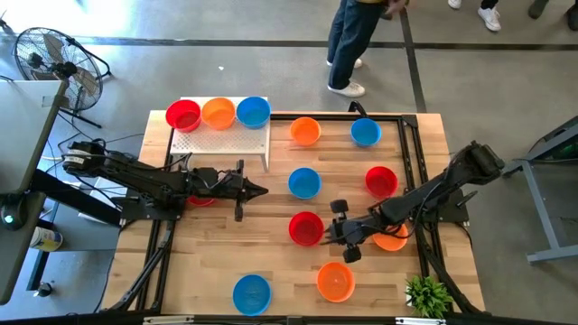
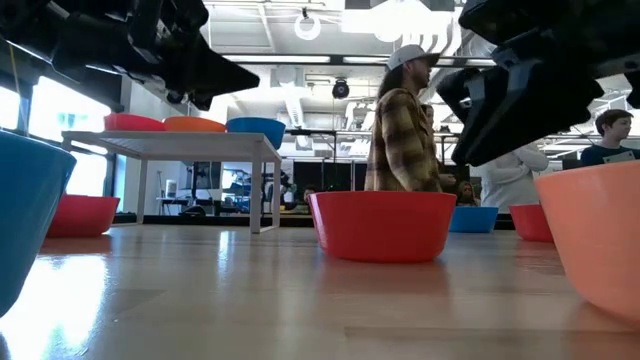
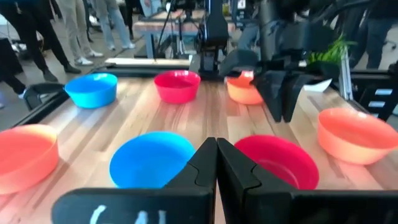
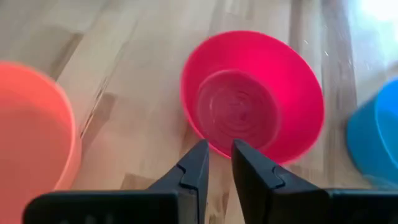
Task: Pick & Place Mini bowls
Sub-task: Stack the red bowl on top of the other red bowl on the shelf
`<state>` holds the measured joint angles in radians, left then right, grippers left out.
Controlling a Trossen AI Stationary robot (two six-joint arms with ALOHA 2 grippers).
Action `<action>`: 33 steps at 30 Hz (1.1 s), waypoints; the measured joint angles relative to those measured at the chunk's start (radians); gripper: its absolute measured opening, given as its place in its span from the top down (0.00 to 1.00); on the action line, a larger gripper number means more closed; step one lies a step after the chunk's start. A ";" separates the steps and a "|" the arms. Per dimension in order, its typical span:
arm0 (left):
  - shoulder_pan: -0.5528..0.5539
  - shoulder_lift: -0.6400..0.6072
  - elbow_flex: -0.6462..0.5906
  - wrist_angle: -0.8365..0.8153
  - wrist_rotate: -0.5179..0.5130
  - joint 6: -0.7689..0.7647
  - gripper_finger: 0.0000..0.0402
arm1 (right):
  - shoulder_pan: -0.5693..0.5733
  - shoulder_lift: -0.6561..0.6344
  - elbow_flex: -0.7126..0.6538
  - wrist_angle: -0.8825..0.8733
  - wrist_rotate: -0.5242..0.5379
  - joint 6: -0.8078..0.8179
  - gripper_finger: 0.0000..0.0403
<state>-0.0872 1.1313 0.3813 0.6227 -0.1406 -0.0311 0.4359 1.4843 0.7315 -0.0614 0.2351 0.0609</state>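
Mini bowls scattered over the bench (image 1: pixel 208 262); three sit on the white board (image 1: pixel 221 138): red, orange, blue. My right gripper (image 4: pixel 217 163) hangs just at the rim of the red bowl (image 4: pixel 252 93) mid-bench, fingers narrowly apart, nothing between them. My left gripper (image 3: pixel 216 163) closed and empty, by the board, pointing at blue bowl (image 3: pixel 152 158).

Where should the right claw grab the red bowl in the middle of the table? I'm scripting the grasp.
Probably by the rim. The red bowl sits upright and open-topped, apart from its neighbours, with a thin wall flaring outward. The right claw hangs beside it on the bowl's right, fingers slightly parted, so coming down from above with one finger inside and one outside that nearest wall looks best. The left claw waits near the white board.
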 joint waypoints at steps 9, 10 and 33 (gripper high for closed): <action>0.000 0.000 0.000 -0.028 0.000 0.000 1.00 | -0.026 0.049 0.060 -0.065 -0.054 -0.234 0.73; 0.000 0.000 0.000 -0.029 0.000 0.000 1.00 | -0.029 0.062 0.080 -0.093 -0.054 -0.263 0.71; 0.000 0.000 0.010 -0.114 0.135 0.001 1.00 | -0.078 0.277 0.403 -0.341 -0.151 -0.593 0.99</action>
<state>-0.0868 1.1314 0.3909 0.5086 -0.0056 -0.0300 0.3581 1.7615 1.1347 -0.4025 0.0840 -0.5325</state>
